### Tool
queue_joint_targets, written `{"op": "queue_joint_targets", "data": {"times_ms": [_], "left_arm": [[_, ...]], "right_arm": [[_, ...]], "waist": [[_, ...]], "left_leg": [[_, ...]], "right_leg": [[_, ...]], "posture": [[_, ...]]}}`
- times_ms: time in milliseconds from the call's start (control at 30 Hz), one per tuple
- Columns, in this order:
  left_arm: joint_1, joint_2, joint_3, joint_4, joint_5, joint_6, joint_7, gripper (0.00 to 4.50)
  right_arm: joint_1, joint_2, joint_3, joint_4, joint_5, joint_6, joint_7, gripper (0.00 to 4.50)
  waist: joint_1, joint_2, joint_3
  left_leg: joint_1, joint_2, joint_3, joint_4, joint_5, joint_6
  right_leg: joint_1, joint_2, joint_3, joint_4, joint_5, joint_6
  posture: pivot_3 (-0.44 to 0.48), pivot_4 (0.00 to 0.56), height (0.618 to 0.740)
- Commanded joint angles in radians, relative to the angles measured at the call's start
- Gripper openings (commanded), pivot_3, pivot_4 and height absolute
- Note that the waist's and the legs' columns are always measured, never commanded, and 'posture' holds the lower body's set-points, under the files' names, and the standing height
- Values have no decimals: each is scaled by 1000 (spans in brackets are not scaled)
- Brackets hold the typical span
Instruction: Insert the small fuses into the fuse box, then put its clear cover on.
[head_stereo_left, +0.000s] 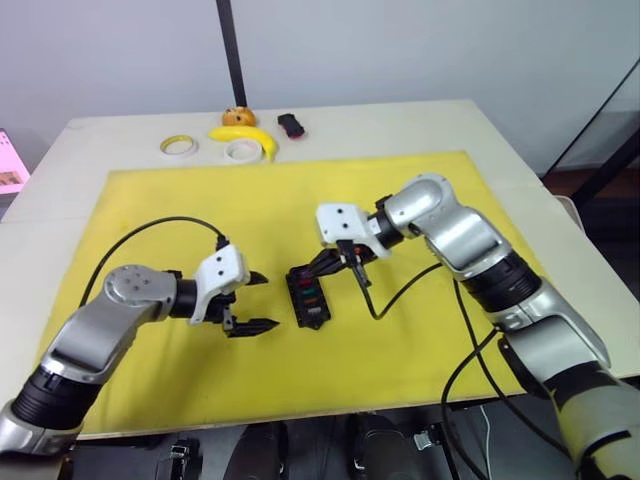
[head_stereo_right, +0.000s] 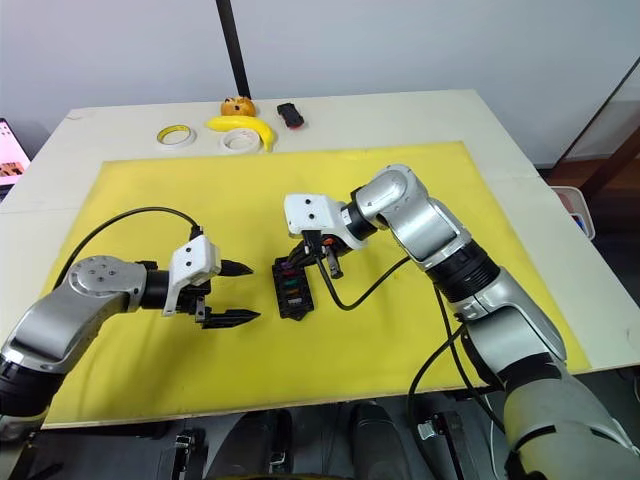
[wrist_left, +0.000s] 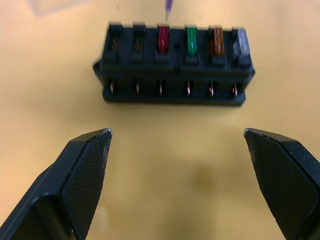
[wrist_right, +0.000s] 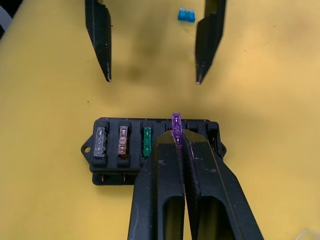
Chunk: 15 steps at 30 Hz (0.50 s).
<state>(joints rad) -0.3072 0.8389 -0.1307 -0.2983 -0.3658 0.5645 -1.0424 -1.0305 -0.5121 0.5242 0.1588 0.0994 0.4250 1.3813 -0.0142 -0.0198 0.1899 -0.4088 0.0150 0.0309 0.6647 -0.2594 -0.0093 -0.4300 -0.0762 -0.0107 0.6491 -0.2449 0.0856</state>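
The black fuse box (head_stereo_left: 307, 297) lies on the yellow mat (head_stereo_left: 420, 350) between my two grippers. Red (wrist_left: 163, 39), green (wrist_left: 191, 40), amber (wrist_left: 217, 41) and grey (wrist_left: 241, 42) fuses sit in one row of its slots, and two slots at the end of that row are empty. My right gripper (wrist_right: 182, 145) is shut on a purple fuse (wrist_right: 176, 127), held just above the box. The left gripper (head_stereo_left: 250, 302) stands open beside the box, a short gap away. A blue fuse (wrist_right: 186, 15) lies loose on the mat beyond the left gripper. An edge of the clear cover (wrist_left: 50, 5) shows past the box.
At the table's far edge lie two tape rolls (head_stereo_left: 179, 146) (head_stereo_left: 240, 150), a banana (head_stereo_left: 250, 137), a small orange object (head_stereo_left: 238, 116) and a black-and-red object (head_stereo_left: 291, 125). Black cables trail from both wrists over the mat.
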Motion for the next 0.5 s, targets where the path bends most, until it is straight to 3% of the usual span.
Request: {"op": "queue_joint_targets", "data": {"times_ms": [33,500], "left_arm": [[5,6,37,-42,-4,-4,14,4443],[-1,0,22,-45,9,-8,38,4443]], "right_arm": [[-38,25,-18,30,-23,-44,-5,0],[-48,61,-27,126,-59,-117,20,0]], "waist": [[0,0,0],[0,0,0]], "left_leg": [[0,0,0,0,0,0],[0,0,0,0,0,0]], "right_leg": [[0,0,0,0,0,0],[0,-1,0,0,0,0]], "posture": [[0,150,740],[0,150,740]]}}
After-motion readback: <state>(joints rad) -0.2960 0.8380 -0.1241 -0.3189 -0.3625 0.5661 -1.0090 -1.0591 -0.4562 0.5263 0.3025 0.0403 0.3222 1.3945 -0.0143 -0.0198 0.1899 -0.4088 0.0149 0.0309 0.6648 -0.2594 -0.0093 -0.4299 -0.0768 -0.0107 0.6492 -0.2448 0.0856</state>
